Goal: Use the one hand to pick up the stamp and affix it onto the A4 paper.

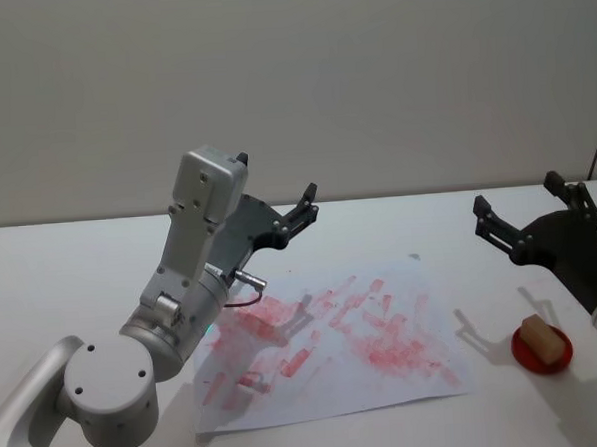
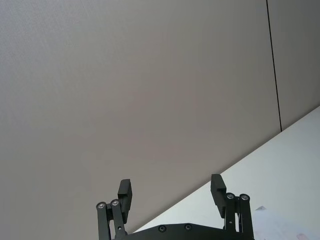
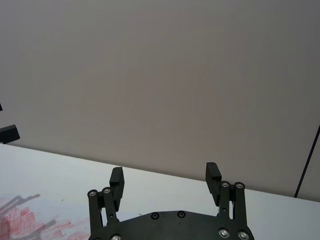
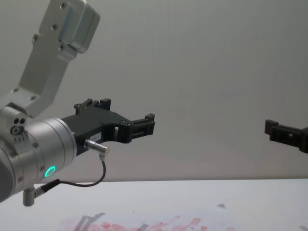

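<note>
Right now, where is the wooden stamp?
In the head view, the stamp rests on a red pad at the right, beside the paper, near the right claw.

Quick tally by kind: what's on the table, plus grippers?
Light-brown wooden block stamp: 1
Round red pad under it: 1
White A4 paper with red prints: 1
Black left gripper, right gripper, both open: 2
Total: 5

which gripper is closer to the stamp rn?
The right gripper, open on the stamp's side of the table. The stamp sits in a red dish. The left gripper is open over the far side of the A4 paper.
</note>
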`<action>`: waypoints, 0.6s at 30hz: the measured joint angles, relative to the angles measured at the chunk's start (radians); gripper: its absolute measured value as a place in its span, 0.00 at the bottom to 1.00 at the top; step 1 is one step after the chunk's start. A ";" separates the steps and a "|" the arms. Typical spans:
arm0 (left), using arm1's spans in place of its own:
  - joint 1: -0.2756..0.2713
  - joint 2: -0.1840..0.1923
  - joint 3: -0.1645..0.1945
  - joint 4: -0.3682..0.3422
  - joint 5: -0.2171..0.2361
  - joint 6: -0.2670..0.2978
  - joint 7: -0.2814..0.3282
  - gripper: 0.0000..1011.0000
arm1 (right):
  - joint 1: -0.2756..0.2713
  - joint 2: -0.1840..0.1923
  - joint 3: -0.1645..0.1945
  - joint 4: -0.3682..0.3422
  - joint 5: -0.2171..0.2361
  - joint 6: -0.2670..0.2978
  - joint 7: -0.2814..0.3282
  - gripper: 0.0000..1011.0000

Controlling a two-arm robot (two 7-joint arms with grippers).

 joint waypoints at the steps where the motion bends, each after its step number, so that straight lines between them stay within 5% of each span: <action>1: 0.000 0.000 0.000 0.000 0.000 0.000 0.000 0.99 | -0.002 0.001 0.000 -0.002 0.001 -0.001 0.000 0.99; 18: 0.000 0.000 0.000 0.000 0.000 0.000 0.000 0.99 | -0.118 0.064 0.033 -0.092 0.044 0.019 -0.080 0.99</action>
